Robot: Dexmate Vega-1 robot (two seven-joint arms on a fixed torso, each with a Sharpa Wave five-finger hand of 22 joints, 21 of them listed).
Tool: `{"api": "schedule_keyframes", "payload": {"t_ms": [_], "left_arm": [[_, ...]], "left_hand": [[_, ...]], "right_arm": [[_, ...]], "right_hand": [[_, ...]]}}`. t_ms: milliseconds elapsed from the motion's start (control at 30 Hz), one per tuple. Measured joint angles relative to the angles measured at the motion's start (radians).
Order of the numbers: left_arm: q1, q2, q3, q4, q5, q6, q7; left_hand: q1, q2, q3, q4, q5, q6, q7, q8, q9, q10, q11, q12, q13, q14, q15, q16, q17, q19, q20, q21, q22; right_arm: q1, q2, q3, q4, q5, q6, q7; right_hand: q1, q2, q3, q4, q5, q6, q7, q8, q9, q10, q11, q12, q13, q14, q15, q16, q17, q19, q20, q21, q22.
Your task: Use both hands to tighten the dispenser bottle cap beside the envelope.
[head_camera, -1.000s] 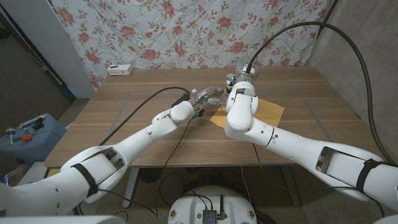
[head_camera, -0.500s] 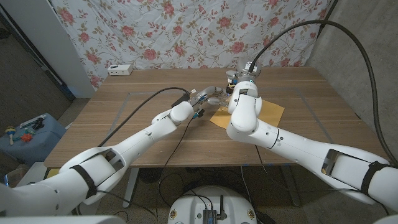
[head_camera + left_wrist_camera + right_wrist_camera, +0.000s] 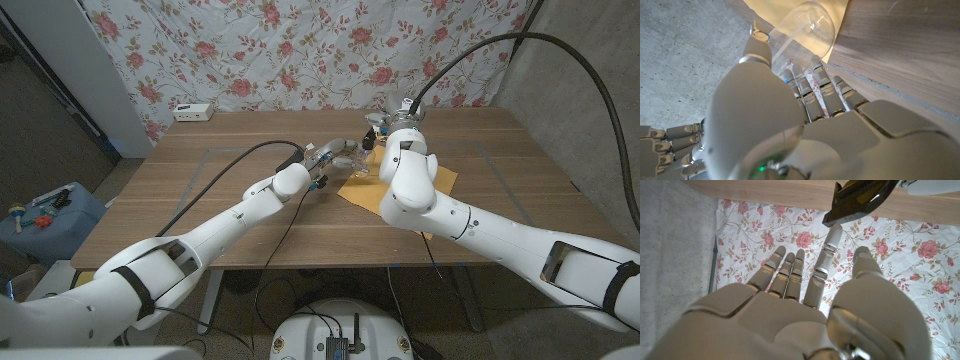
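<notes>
A clear dispenser bottle stands at the far left edge of the yellow envelope. My left hand grips its body; in the left wrist view the fingers wrap around the clear bottle. My right hand hovers over the bottle's top. In the right wrist view its fingers are spread and stretched out. One fingertip reaches up to the dark pump head, and nothing is gripped.
A white power strip lies at the table's far left edge. A floral cloth hangs behind the table. A concrete wall stands to the right. Bare wood spreads left of the hands.
My right forearm has swung to the right and the right hand has shifted slightly right over the bottle. The left hand has kept its hold on the bottle.
</notes>
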Motion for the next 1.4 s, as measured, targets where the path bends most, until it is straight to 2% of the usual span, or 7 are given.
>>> {"api": "schedule_keyframes", "payload": {"t_ms": [367, 600, 633, 967, 1067, 1200, 1400], "left_arm": [[-0.001, -0.001, -0.002, 0.009, -0.002, -0.015, 0.0], [-0.002, -0.002, -0.002, 0.013, -0.007, -0.03, -0.002], [-0.009, -0.008, -0.004, 0.031, -0.008, -0.031, -0.002], [-0.018, -0.018, -0.007, 0.057, -0.021, -0.05, -0.008], [-0.02, -0.022, -0.007, 0.064, -0.024, -0.054, -0.011], [-0.022, -0.023, -0.007, 0.067, -0.026, -0.057, -0.013], [-0.026, -0.026, -0.007, 0.076, -0.028, -0.062, -0.017]], "left_hand": [[0.0, 0.0, 0.0, 0.0, 0.0, 0.0, 0.0, 0.0, 0.0, 0.0, 0.0, 0.0, 0.0, 0.0, 0.0, 0.001, -0.004, 0.0, 0.0, 0.0, 0.0], [0.0, 0.0, 0.0, 0.0, -0.001, 0.0, 0.0, 0.0, 0.0, 0.0, 0.0, 0.0, 0.0, 0.0, 0.0, 0.004, 0.002, 0.0, 0.0, 0.0, 0.0], [0.0, 0.0, 0.0, 0.0, -0.001, 0.0, 0.0, 0.0, 0.0, 0.0, 0.0, 0.0, 0.0, 0.0, 0.0, 0.004, 0.002, 0.0, 0.0, 0.0, 0.0], [0.0, 0.0, 0.0, 0.0, -0.001, 0.0, 0.0, 0.0, -0.001, 0.0, 0.0, -0.001, 0.0, 0.0, 0.0, 0.004, 0.001, 0.0, 0.0, 0.0, 0.0], [0.0, 0.0, 0.0, 0.0, -0.001, 0.0, 0.0, 0.0, -0.001, 0.0, 0.0, -0.004, 0.0, 0.0, 0.0, 0.004, 0.001, 0.0, 0.0, 0.0, 0.0], [0.0, 0.0, 0.0, 0.0, -0.001, 0.0, 0.0, 0.0, -0.001, 0.0, 0.0, -0.006, 0.0, 0.0, 0.0, 0.004, 0.001, 0.0, 0.0, 0.0, 0.0], [0.0, 0.0, 0.001, -0.001, -0.001, 0.0, 0.0, 0.0, -0.001, 0.0, 0.0, -0.009, 0.0, 0.0, 0.0, 0.009, 0.001, 0.0, 0.0, 0.0, 0.0]], "right_arm": [[0.026, -0.109, 0.004, -0.08, 0.116, 0.062, -0.003], [0.041, -0.174, 0.015, -0.113, 0.116, 0.062, -0.003], [0.042, -0.177, 0.016, -0.114, 0.173, 0.12, 0.025], [0.051, -0.244, 0.049, -0.134, 0.217, 0.197, 0.08], [0.052, -0.26, 0.063, -0.139, 0.227, 0.221, 0.103], [0.06, -0.28, 0.077, -0.144, 0.231, 0.231, 0.119], [0.074, -0.303, 0.094, -0.146, 0.236, 0.265, 0.192]], "right_hand": [[0.061, -0.004, 0.012, -0.009, 0.0, -0.254, -0.032, -0.137, 0.012, -0.152, -0.002, -0.004, 0.0, -0.102, 0.002, -0.008, -0.005, -0.068, -0.004, 0.0, 0.0], [0.089, -0.014, 0.02, -0.015, 0.0, -0.351, -0.057, -0.188, 0.018, -0.219, -0.009, -0.004, 0.0, -0.148, 0.002, -0.008, -0.009, -0.093, -0.003, 0.0, -0.005], [0.095, -0.015, 0.022, -0.016, 0.0, -0.366, -0.058, -0.195, 0.018, -0.225, -0.01, -0.004, 0.0, -0.153, 0.004, -0.008, -0.009, -0.094, -0.004, 0.0, -0.005], [0.113, -0.028, 0.026, -0.012, 0.0, -0.472, -0.099, -0.244, 0.023, -0.282, -0.007, -0.004, 0.005, -0.197, 0.016, -0.008, -0.013, -0.115, -0.002, 0.0, -0.005], [0.122, -0.038, 0.026, -0.012, 0.0, -0.513, -0.112, -0.261, 0.027, -0.31, -0.008, -0.004, 0.005, -0.216, 0.028, -0.008, -0.014, -0.13, 0.012, 0.0, -0.004], [0.133, -0.043, 0.037, -0.012, 0.005, -0.574, -0.138, -0.284, 0.028, -0.359, -0.011, -0.004, 0.005, -0.259, 0.071, -0.015, -0.011, -0.158, 0.066, 0.0, -0.002], [0.156, -0.048, 0.045, -0.012, 0.005, -0.631, -0.147, -0.296, 0.032, -0.411, -0.013, -0.004, 0.005, -0.305, 0.106, -0.015, -0.011, -0.189, 0.108, 0.0, -0.002]]}}
